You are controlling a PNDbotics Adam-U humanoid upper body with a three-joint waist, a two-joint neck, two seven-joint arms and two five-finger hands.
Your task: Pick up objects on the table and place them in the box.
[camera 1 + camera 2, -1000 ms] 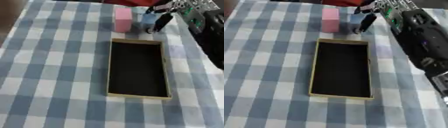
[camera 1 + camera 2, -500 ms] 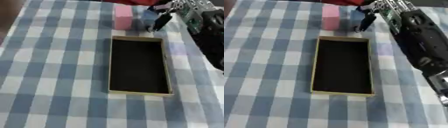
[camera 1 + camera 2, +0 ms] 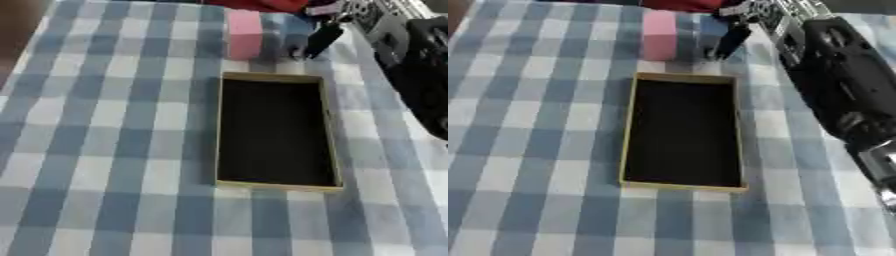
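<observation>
A pink block (image 3: 244, 34) stands upright on the checked cloth just beyond the far end of the box. To its right stands a small blue object (image 3: 710, 31), partly hidden. My right hand (image 3: 750, 15) comes in from the upper right and sits right against the blue object's right side; whether it holds it is not visible. The box (image 3: 271, 76) is a long shallow tray with a tan rim and a black inside, lying lengthwise in the middle with nothing in it. My left hand shows in no view.
My black right forearm (image 3: 842, 95) runs down the right side, over the cloth beside the box. Something red (image 3: 262, 4) lies at the far edge behind the pink block. The blue-and-white checked cloth (image 3: 105, 150) covers the table left of and in front of the box.
The whole picture has shifted slightly, so the camera moved. My right hand stays by the blue object, and the pink block and box have not moved.
</observation>
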